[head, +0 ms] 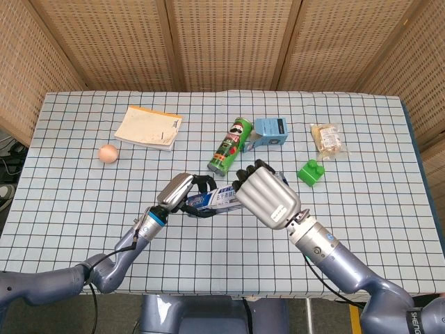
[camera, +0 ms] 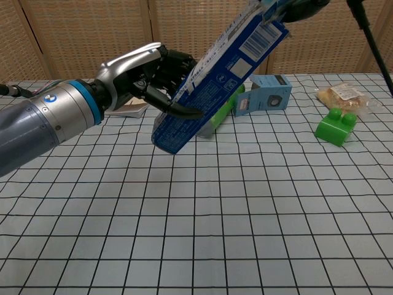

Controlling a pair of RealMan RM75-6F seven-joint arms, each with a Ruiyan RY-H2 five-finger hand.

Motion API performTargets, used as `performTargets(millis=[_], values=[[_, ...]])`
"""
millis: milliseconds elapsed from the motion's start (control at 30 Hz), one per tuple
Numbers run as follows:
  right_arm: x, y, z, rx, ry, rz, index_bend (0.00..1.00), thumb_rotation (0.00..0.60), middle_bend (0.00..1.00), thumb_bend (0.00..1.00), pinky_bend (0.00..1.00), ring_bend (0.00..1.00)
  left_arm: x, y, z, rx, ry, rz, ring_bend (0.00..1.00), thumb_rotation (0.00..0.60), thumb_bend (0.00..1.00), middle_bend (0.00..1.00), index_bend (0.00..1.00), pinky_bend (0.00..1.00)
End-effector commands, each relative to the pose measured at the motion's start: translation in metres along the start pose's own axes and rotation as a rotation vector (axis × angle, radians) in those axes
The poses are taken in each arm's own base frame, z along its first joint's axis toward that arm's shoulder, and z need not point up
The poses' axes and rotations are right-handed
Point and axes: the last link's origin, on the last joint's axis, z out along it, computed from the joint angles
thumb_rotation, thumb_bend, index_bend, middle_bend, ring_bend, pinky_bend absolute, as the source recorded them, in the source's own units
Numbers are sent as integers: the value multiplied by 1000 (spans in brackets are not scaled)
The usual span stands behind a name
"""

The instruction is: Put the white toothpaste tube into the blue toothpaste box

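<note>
The blue toothpaste box (camera: 215,86) is held up off the table, its long axis tilted: closed end low toward centre-left of the chest view, open end high at the upper right, running to the top edge of the frame. In the head view it (head: 212,200) lies nearly level across the middle of the frame, mostly covered. The white toothpaste tube cannot be made out; whether it sits inside the box is not visible.

The left hand (camera: 153,77) wraps the box's lower half, fingers curled around it. The right hand (head: 263,195) sits at the box's open end with fingers bent over it; whether it grips anything cannot be told.

Behind the box, partly hidden in the chest view, lies a green chip can (head: 230,145), and just right of it a small light-blue carton (camera: 267,93). A green toy brick (camera: 335,125) and a wrapped snack (camera: 342,95) sit at the right. The checked tablecloth (camera: 202,233) is open across the whole lower half. A notebook (head: 148,126) and egg (head: 107,153) lie upper left in the head view.
</note>
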Motion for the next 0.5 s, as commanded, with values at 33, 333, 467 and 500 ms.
performTargets(millis=[33,333,467,500], values=[[6,-7,-2,7,42,-71,113,600,133,33,308,209,-9,2,2,-2,21,-72,551,600,222,571,750,497],[30,-8,-5,-47,239,-321,33,600,68,0,155,112,-29,6,5,-25,98,-272,551,600,240,578,772,497],[38,7,-8,-134,288,-381,37,600,68,0,127,112,-31,3,3,-27,107,-296,551,600,231,578,772,497],[38,12,-9,-157,295,-389,41,600,68,0,119,111,-31,2,3,-28,111,-294,551,600,231,578,772,497]])
